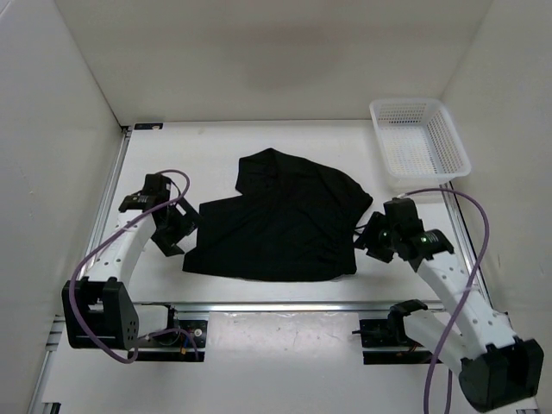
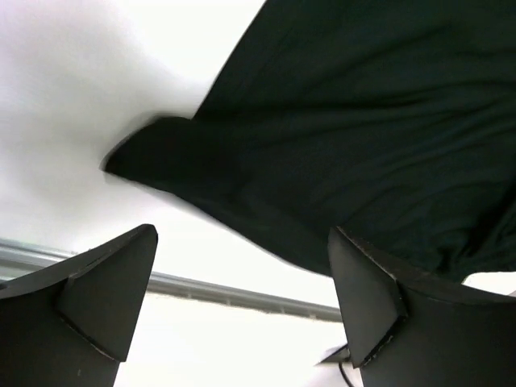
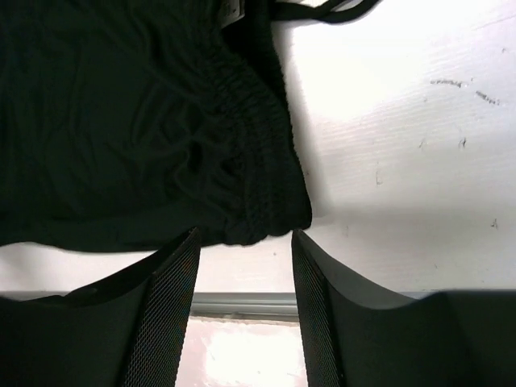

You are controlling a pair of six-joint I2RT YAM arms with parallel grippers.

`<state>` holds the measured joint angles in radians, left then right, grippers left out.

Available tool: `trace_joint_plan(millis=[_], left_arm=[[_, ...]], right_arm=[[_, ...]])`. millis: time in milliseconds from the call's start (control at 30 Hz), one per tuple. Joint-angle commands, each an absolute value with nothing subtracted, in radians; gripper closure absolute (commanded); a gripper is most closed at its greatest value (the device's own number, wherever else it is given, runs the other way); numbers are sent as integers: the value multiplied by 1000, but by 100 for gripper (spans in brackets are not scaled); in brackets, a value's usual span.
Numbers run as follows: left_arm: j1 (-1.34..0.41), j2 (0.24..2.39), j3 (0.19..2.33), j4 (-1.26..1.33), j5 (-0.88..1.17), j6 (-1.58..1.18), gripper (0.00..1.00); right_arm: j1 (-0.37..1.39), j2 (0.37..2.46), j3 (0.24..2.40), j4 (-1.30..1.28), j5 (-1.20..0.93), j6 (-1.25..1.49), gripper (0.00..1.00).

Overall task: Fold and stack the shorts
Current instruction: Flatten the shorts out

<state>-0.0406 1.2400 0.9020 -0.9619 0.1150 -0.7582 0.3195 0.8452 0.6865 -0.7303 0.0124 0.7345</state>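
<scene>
Shorts (image 1: pixel 280 220) lie flat in the middle of the table (image 1: pixel 198 151), a black, roughly folded shape with one part reaching up toward the far side and a straighter edge along the near side. From overhead I see both arms flanking the fabric, one at each end.

My left gripper (image 1: pixel 177 231) sits at the left edge of the cloth. On its wrist camera the two fingers (image 2: pixel 105 290) are spread wide with nothing between them. A blurred corner of the black fabric lies on the white surface just beyond the tips, and the metal rail (image 2: pixel 242 294) at the near edge of the table crosses the gap.

My right gripper (image 1: pixel 373 237) is at the right end of the cloth, beside the gathered waistband (image 3: pixel 258 161). Its jaws stand apart, less wide than the left ones, and they pinch nothing. The ribbed corner of the waistband ends just above the gap, so I cannot say whether the fingertips brush it. A thin black drawstring (image 3: pixel 322 10) trails out from the fabric onto the bare table at the top of that view.

The white mesh basket (image 1: pixel 420 142) stands in the far right corner, apart from the cloth.
</scene>
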Motion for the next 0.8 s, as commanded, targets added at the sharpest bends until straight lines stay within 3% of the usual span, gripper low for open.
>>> trace_joint_plan(millis=[0, 100, 200, 233, 333, 400, 467, 533, 567, 600, 633, 767], left_arm=[[-44, 1241, 1011, -945, 69, -733, 1], [-72, 1276, 1135, -957, -3, -724, 1], [-118, 1380, 1277, -957, -12, -678, 11], [-142, 1458, 1355, -957, -12, -667, 19], [-204, 1660, 1497, -972, -3, -626, 28], [-230, 1779, 1670, -1006, -12, -611, 28], [-268, 1953, 1862, -1086, -32, -600, 28], [-288, 2060, 1990, -1136, -32, -589, 26], [-307, 2147, 2099, -1172, -32, -589, 24], [-316, 2184, 2146, -1172, -32, -589, 24], [-316, 2216, 2184, -1172, -23, -589, 21], [-351, 2376, 2339, -1154, 52, -568, 21]], right_arm=[[311, 943, 764, -703, 9, 736, 46], [311, 1044, 811, -661, -5, 698, 45], [311, 1181, 909, -650, -5, 660, 45], [311, 1208, 931, -635, 5, 647, 46], [311, 1325, 1018, -614, 21, 638, 58], [302, 1417, 1096, -614, 34, 629, 74], [302, 1474, 1146, -614, 48, 620, 79], [282, 1555, 1213, -614, 48, 611, 79], [282, 1578, 1235, -614, 58, 598, 73], [272, 1623, 1255, -624, 58, 598, 58], [272, 1646, 1271, -624, 58, 598, 53], [261, 1755, 1324, -635, 48, 589, 52]])
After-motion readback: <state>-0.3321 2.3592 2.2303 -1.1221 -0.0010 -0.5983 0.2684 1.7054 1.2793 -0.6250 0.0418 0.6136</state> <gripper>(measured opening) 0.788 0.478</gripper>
